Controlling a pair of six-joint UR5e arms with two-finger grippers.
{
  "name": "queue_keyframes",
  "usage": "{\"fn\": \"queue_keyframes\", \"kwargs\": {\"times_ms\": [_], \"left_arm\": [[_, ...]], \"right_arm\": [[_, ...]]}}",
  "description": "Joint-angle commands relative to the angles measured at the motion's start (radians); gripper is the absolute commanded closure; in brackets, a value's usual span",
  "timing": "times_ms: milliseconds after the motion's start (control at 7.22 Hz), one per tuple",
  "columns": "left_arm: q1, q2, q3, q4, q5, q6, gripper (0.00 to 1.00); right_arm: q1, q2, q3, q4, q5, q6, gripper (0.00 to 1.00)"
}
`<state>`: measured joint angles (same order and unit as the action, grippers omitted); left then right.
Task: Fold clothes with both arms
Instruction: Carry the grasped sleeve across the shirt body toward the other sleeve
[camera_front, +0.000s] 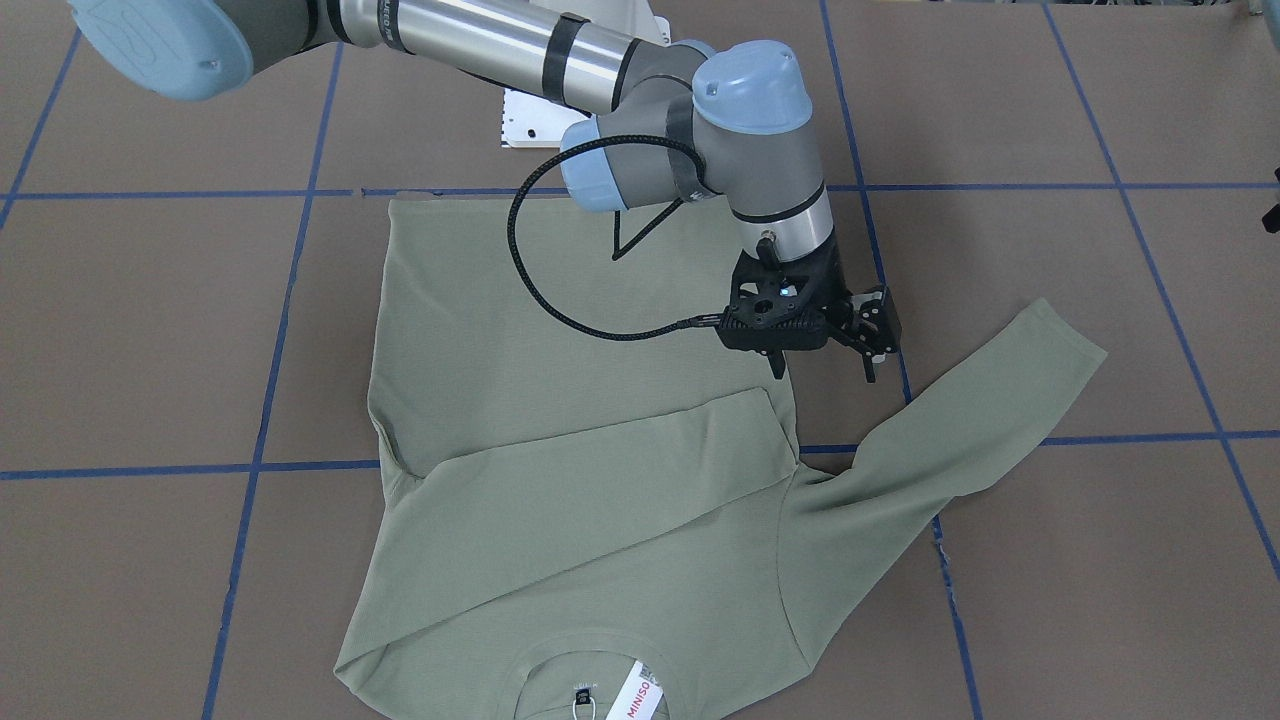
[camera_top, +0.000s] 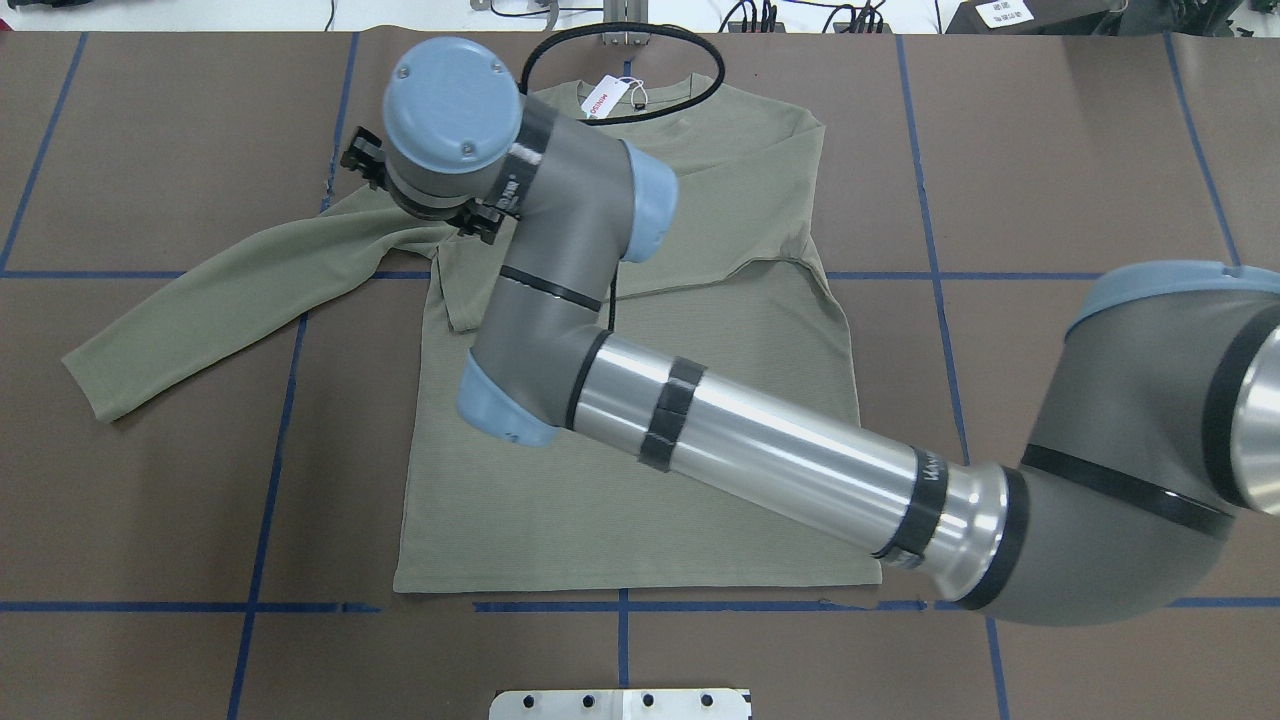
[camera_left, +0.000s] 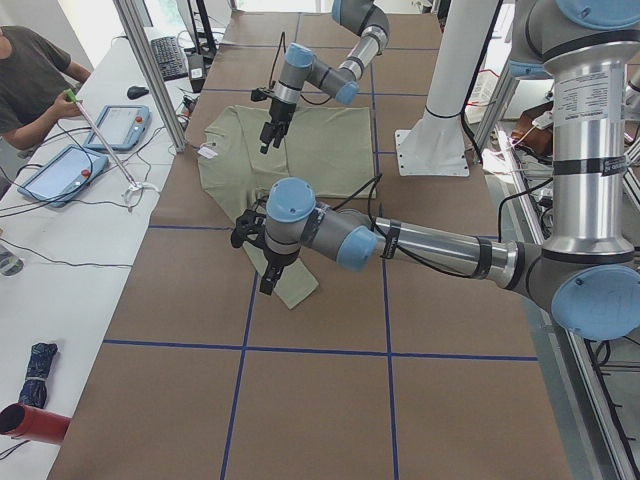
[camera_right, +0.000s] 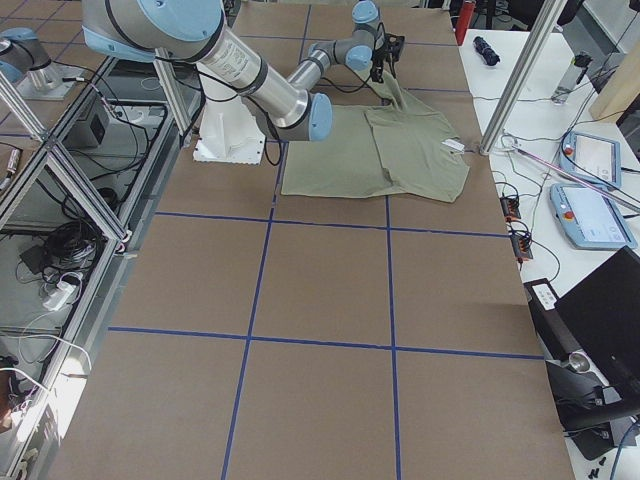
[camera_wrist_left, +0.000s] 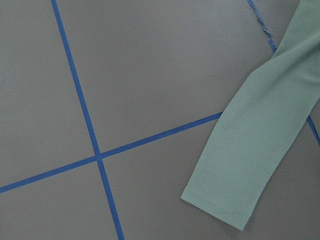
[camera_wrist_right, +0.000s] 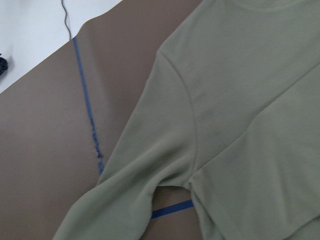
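One shirt (camera_top: 520, 520), flat on the table (camera_top: 1050, 150). The collar is near the far edge, on the operators' side. The hem runs straight along the tape line (camera_top: 700, 606) nearest the robot, just short of it.

Two sleeves. The right sleeve (camera_front: 600, 470) is folded across the chest, its end at the body's opposite side edge. The left sleeve (camera_top: 230, 300) is stretched out toward the robot's left, with the cuff (camera_wrist_left: 220, 200) flat on the table near a tape crossing. One white tag (camera_top: 604, 99) sits at the collar.

Two arms. The right arm (camera_top: 780, 460) reaches across the shirt. The right gripper (camera_front: 825, 372) hangs over the left armpit, fingers spread wide with nothing between them. The left gripper (camera_left: 266, 283) hangs above the outstretched sleeve; its fingers are apart.

For room, there's a broad stretch of table to the shirt's right and more beyond the cuff on the left. It's tighter at the hem, where the plate (camera_top: 620, 705) lies near.
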<state>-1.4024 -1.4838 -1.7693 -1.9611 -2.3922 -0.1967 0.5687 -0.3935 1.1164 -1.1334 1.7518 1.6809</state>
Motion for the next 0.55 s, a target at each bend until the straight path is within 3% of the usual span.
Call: {"fn": "queue_keyframes", "kwargs": {"times_ms": [0, 138, 415], "left_arm": [[0.089, -0.073, 0.248, -0.221, -0.005, -0.221, 0.01], [0.109, -0.114, 0.327, -0.237, -0.005, -0.256, 0.01], [0.152, -0.145, 0.416, -0.239, -0.004, -0.274, 0.03]], "right_arm": [[0.119, -0.324, 0.379, -0.097, 0.186, -0.007, 0.00], [0.196, -0.498, 0.519, -0.095, 0.292, -0.030, 0.00], [0.325, -0.710, 0.637, -0.091, 0.460, -0.209, 0.00]]}}
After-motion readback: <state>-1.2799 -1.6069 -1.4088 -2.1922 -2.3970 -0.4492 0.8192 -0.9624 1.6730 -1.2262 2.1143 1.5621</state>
